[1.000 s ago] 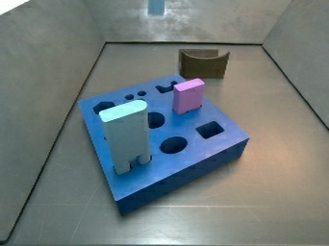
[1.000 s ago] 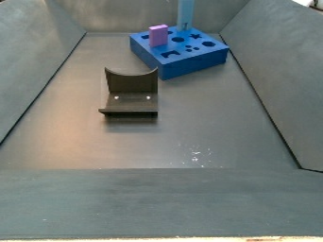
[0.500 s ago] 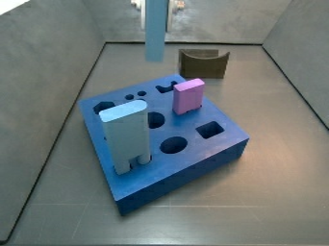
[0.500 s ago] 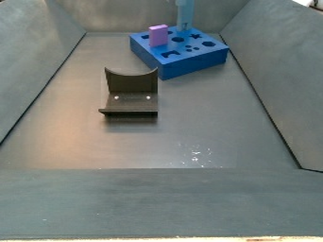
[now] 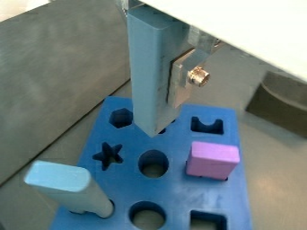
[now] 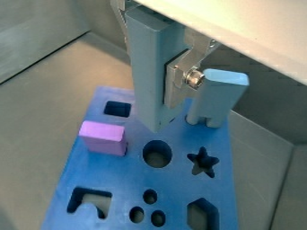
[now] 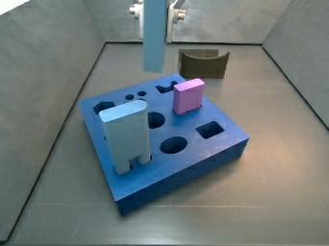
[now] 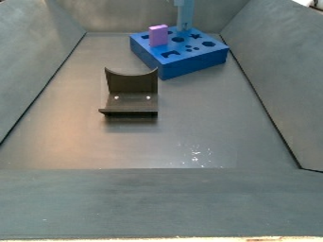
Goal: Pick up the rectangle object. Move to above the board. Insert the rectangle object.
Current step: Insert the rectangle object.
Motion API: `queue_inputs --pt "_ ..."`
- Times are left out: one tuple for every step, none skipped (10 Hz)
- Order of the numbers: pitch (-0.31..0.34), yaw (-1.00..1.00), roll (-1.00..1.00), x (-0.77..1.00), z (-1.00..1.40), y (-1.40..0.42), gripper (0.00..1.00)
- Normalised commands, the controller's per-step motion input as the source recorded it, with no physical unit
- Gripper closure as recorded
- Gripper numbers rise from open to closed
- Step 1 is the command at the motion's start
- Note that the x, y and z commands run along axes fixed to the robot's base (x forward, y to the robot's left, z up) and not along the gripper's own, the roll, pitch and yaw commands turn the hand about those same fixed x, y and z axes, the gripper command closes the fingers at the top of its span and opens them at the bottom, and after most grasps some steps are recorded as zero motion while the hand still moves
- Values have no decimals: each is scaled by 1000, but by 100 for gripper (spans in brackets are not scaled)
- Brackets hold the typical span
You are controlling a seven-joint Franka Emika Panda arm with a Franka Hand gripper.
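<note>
The rectangle object (image 5: 150,72) is a tall pale steel-blue bar held upright in my gripper (image 5: 159,85), which is shut on it. One silver finger (image 5: 180,79) presses its side; the other finger shows on the opposite side. In a side view the bar (image 7: 154,38) hangs from the gripper (image 7: 156,12), its lower end in the air above the far part of the board (image 7: 221,142). Both wrist views show the bar (image 6: 150,72) over the blue board (image 5: 126,184) (image 6: 114,180), its lower end near the holes at the board's edge.
A pink block (image 7: 189,96) (image 5: 214,160) (image 6: 103,137) and a wide pale cyan slab (image 7: 125,139) (image 5: 66,184) (image 6: 220,94) stand in the board. The dark fixture (image 7: 203,62) (image 8: 128,93) sits on the floor beyond the board. Sloping grey walls (image 7: 52,86) enclose the floor.
The gripper has come down with the bar: its lower end was near the top of the side view a second ago and now hangs much lower, closer to the board.
</note>
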Motion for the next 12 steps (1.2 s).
queue_inputs --pt "14 -883 100 0 0 -143 100" --pt "29 -683 123 194 0 -171 100" --pt "29 -26 51 6 0 -89 100" --pt "0 0 0 0 0 -20 100" --pt "0 -397 0 434 -9 -183 100" --pt "0 -411 0 589 -26 -206 100" --pt "71 -300 109 654 -26 -171 100" --pt "149 -263 154 660 -14 -160 100" --pt "157 -206 157 717 -6 -166 100" --pt "137 -171 131 774 0 -180 100" --pt "126 -171 134 800 -20 -157 100" --pt "131 -157 109 820 -69 -106 100"
